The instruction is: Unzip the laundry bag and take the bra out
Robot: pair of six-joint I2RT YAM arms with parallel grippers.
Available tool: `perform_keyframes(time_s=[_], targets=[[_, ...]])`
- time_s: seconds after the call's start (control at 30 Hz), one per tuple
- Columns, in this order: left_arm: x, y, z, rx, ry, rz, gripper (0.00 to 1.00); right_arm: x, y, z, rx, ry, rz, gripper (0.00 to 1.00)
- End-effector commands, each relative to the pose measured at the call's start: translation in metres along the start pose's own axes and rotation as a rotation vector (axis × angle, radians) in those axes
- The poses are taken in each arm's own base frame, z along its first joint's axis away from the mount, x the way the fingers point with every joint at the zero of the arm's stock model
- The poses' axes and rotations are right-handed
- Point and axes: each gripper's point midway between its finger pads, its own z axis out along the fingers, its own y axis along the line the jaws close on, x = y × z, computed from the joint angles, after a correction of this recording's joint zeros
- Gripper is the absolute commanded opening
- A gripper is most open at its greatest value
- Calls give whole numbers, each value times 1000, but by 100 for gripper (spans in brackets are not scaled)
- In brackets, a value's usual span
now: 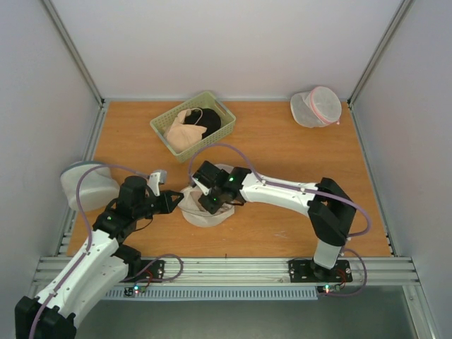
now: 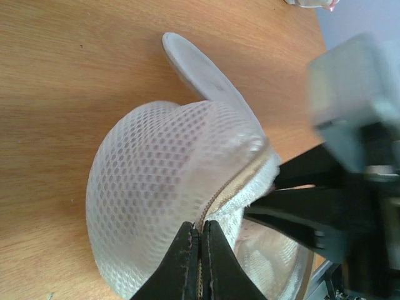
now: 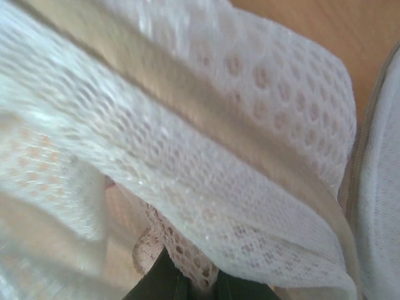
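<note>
Cream-white mesh laundry bag (image 2: 156, 181) lies domed, zip (image 2: 232, 186) partly open. The left end effector (image 2: 200, 234) pinches its seam; the right end effector (image 3: 199, 284) clamps the lacy bra (image 3: 165, 247) inside.

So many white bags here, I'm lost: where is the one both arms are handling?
In the top view the laundry bag lies centre-left near the front edge of the table, between the left gripper and the right gripper.

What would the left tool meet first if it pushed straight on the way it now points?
The laundry bag itself. The left tool is shut on the bag's zip seam, so the mesh dome lies directly ahead of its tips. What lies past the dome in that line is unclear from the wrist view.
</note>
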Motion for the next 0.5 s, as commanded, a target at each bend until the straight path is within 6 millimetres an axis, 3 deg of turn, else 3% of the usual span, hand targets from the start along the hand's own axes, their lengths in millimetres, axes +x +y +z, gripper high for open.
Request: perform_keyframes(time_s=[0.0,0.1,0.27,0.37,0.47], targets=[[-10,-3,0,17,-51,19,1,-33,15,-51,-76,-143,-45,1],[-10,-4,0,19,-51,20,0,-38,18,-64,-109,-176,-56,1],[-11,-3,0,15,-53,20,1,-36,10,-69,-102,-178,-60,1],[-11,-2,-1,9,-54,19,1,-27,14,-72,-133,-146,-111,1],[-11,0,-1,-3,-57,16,1,-5,27,-76,-217,-80,-213,1]])
